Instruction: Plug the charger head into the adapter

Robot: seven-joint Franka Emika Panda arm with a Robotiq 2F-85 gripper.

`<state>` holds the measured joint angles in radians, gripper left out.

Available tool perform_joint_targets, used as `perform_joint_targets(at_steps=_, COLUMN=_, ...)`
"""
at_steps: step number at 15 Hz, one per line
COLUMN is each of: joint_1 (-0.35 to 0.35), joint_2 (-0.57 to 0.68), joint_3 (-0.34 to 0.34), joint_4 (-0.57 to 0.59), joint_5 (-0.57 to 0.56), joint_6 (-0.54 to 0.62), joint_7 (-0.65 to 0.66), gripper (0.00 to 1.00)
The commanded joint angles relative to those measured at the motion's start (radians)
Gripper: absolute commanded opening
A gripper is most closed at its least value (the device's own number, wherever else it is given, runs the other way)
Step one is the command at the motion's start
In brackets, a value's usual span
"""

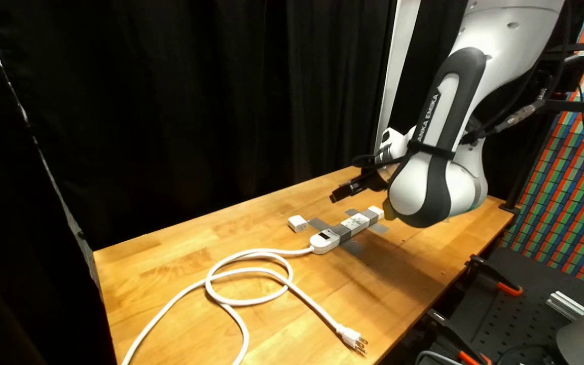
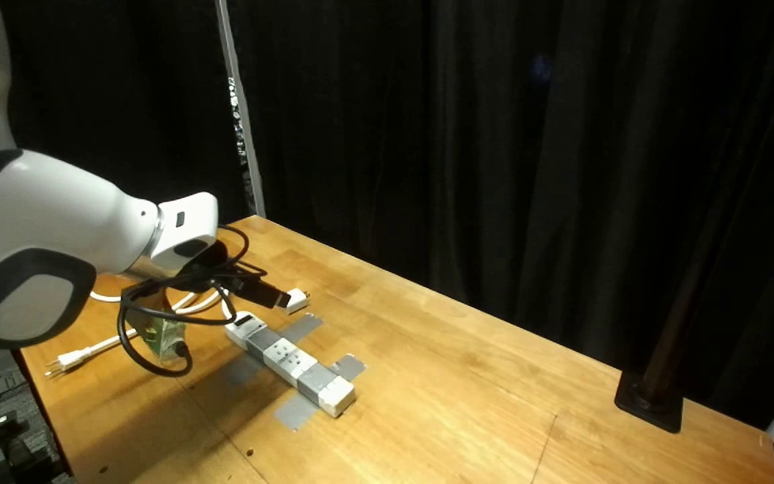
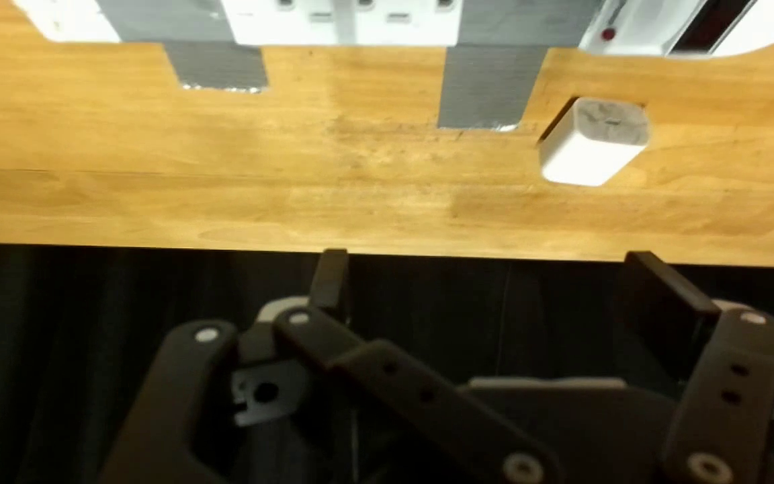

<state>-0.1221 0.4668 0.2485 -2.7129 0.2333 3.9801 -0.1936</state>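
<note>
The charger head [image 1: 298, 223], a small white block, lies on the wooden table beside the adapter. It also shows in an exterior view [image 2: 297, 302], where small metal prongs stick out at its end, and in the wrist view [image 3: 588, 151]. The adapter [image 1: 325, 240], a grey and white power strip held down with grey tape, also shows in an exterior view [image 2: 291, 361] and along the top of the wrist view [image 3: 340, 25], partly cut off. My gripper [image 1: 341, 194] is above the table, apart from both. In the wrist view its fingers [image 3: 486, 269] are wide apart with nothing between them.
The adapter's white cable [image 1: 251, 303] lies looped on the table and ends in a three-prong plug [image 1: 351, 338]. A black post base [image 2: 649, 402] stands at a table corner. Dark curtains hang behind the table edge. Clamps [image 1: 495, 276] sit along a table edge.
</note>
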Motion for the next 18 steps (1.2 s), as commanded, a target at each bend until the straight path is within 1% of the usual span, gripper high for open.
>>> perform_joint_targets(at_steps=1, joint_1=0.201, joint_2=0.170, joint_3=-0.128, joint_4=0.114, joint_5=-0.018, joint_6=0.134, joint_7=0.022, gripper=1.00)
perform_joint_targets(at_steps=4, joint_1=0.328, joint_2=0.219, joint_3=-0.186, joint_4=0.169, joint_5=0.005, joint_6=0.190, joint_7=-0.030, gripper=1.00)
perform_joint_targets(at_steps=6, joint_1=0.385, joint_2=0.231, joint_3=-0.217, joint_4=0.202, joint_5=0.021, joint_6=0.192, joint_7=-0.064, gripper=1.00)
perform_joint_targets(at_steps=8, joint_1=0.420, joint_2=0.236, joint_3=-0.236, joint_4=0.236, joint_5=0.050, joint_6=0.157, joint_7=-0.080, gripper=1.00)
perform_joint_targets(at_steps=10, joint_1=0.423, joint_2=0.243, joint_3=-0.242, joint_4=0.272, joint_5=0.064, joint_6=0.113, joint_7=-0.059, gripper=1.00)
perform_joint_targets(at_steps=15, joint_1=0.392, joint_2=0.286, joint_3=-0.254, joint_4=0.364, joint_5=0.061, joint_6=-0.006, joint_7=0.014, gripper=1.00)
perform_joint_targets(at_steps=18, joint_1=0.379, joint_2=0.325, joint_3=-0.266, joint_4=0.406, joint_5=0.057, joint_6=-0.014, joint_7=0.052, gripper=1.00)
